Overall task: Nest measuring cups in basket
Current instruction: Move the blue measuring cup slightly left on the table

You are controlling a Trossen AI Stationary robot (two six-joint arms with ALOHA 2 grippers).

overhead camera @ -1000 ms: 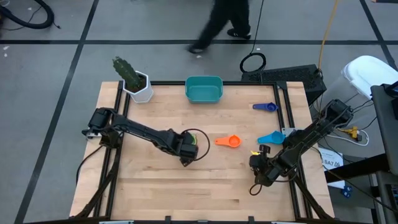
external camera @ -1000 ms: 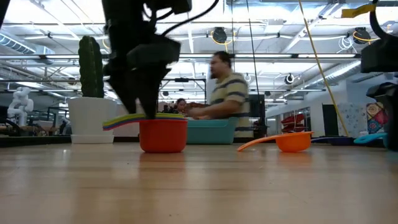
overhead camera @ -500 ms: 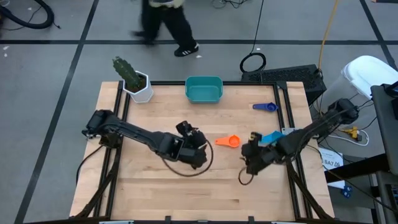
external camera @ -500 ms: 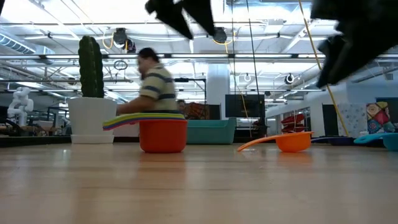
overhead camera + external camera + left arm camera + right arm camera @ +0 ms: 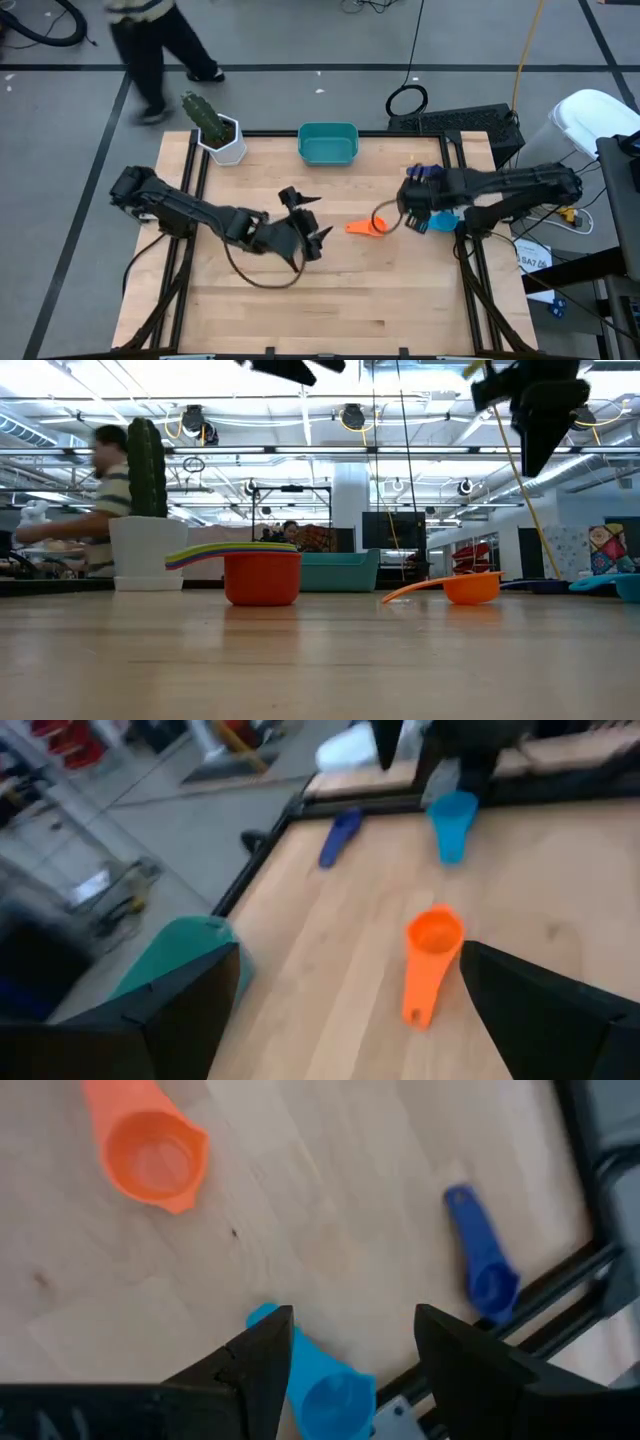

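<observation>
A stack of nested measuring cups (image 5: 262,575), red outermost, stands on its base on the table, its handles (image 5: 205,553) fanned to one side; my left arm covers it in the high view. My left gripper (image 5: 312,218) hangs open above the stack, pointing nearly level toward the orange cup (image 5: 367,227). The orange cup lies alone on the wood. My right gripper (image 5: 345,1345) is open, pointing down over the light blue cup (image 5: 330,1398). A dark blue cup (image 5: 428,172) lies near the far right rail. The teal basket (image 5: 328,143) sits at the far edge.
A white pot with a cactus (image 5: 222,135) stands at the far left corner. Black frame rails (image 5: 462,170) run along the table's sides. A person (image 5: 150,45) walks on the floor beyond the table. Bare wood lies along the near edge.
My left gripper has risen off the cup stack and tipped from pointing down to nearly level; the stack stays put. My right gripper has lifted from the near right corner and swung toward the far side, over the light blue cup. The person has walked leftward.
</observation>
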